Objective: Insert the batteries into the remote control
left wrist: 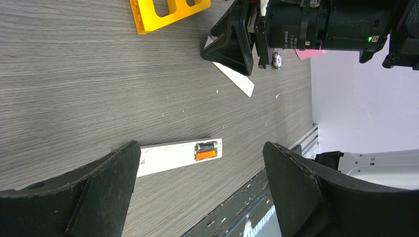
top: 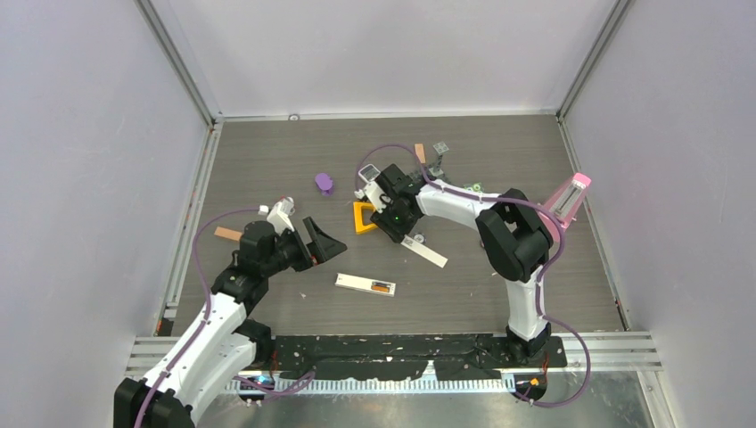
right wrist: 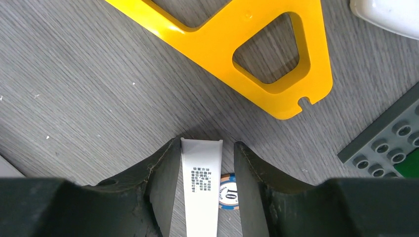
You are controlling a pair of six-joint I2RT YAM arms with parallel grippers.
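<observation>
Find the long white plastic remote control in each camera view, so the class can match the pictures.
Top external: the long white plastic remote control lies low centre.
Left wrist: lower middle.
Right wrist: a bit of it, low at the left edge.
Shared landmark: the yellow plastic triangular frame, in all three.

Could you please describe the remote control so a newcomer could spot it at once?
Look just beyond the middle of the black tape at the table's near edge. The remote control is the flat white bar there; unlike the white strip nearby, its open end shows a dark battery beside something orange.
</observation>
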